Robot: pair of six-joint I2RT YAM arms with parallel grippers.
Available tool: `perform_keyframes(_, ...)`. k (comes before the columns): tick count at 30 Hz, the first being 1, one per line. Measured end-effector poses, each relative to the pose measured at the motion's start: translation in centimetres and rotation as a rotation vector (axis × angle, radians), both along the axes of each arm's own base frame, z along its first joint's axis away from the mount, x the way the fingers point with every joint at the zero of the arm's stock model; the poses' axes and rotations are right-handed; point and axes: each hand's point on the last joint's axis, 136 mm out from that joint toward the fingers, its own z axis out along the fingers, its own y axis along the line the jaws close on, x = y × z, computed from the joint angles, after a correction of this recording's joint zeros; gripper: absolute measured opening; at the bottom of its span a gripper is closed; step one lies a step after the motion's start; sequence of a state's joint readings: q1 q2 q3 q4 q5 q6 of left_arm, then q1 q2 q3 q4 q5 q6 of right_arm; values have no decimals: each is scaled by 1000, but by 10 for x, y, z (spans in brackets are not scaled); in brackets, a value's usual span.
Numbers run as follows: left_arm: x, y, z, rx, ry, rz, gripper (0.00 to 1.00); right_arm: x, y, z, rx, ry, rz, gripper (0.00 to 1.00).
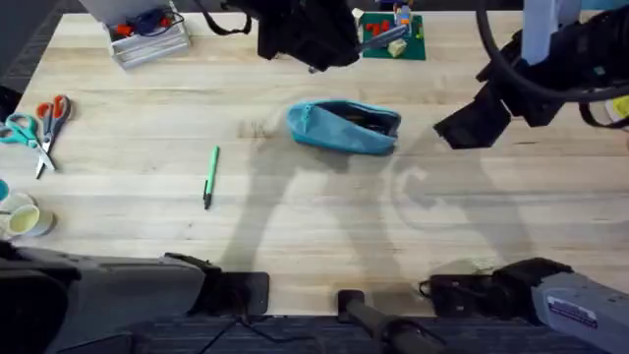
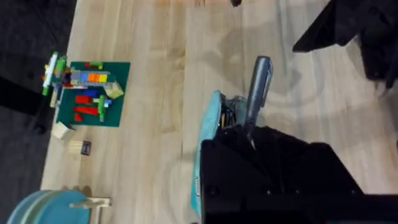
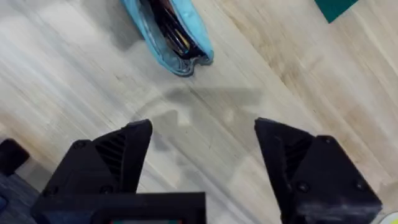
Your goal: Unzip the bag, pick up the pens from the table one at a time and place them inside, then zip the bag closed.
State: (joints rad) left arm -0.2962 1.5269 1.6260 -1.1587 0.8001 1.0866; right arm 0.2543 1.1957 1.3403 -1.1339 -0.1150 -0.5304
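The light blue bag [image 1: 344,126] lies unzipped in the middle of the table [image 1: 295,226], its dark inside showing [image 3: 169,37]. A silver-grey pen [image 2: 258,84] sticks out of my left gripper [image 2: 249,127], which is shut on it and held high above the bag's edge [image 2: 210,121]. In the overhead view that gripper [image 1: 324,49] is large and dark at the far side. On the wood left of the bag lies a green pen [image 1: 209,177]. My right gripper [image 1: 470,123] hovers right of the bag, fingers [image 3: 140,146] spread open and holding nothing.
Orange and teal scissors [image 1: 39,123] lie at the left edge, with a tape roll [image 1: 20,218] nearer the front. A wire tray [image 1: 147,34] stands at the back left and a green brick plate [image 1: 393,37] at the back, behind the bag.
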Motion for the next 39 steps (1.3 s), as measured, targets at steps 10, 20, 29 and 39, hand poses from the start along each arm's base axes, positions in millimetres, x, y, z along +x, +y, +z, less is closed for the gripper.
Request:
perform_keyframes(10,2,-1,-1,6,-54,-39,42,0,0,0,0,0,0,998)
perform_keyframes(20,7,-17,-23,33,-13,-80,42,0,0,0,0,0,0,998)
perform_keyframes(29,19,-22,-55,63,73,-83,42,0,0,0,0,0,0,998)
perform_keyframes(39,30,-26,-73,75,96,-82,41,0,0,0,0,0,0,998)
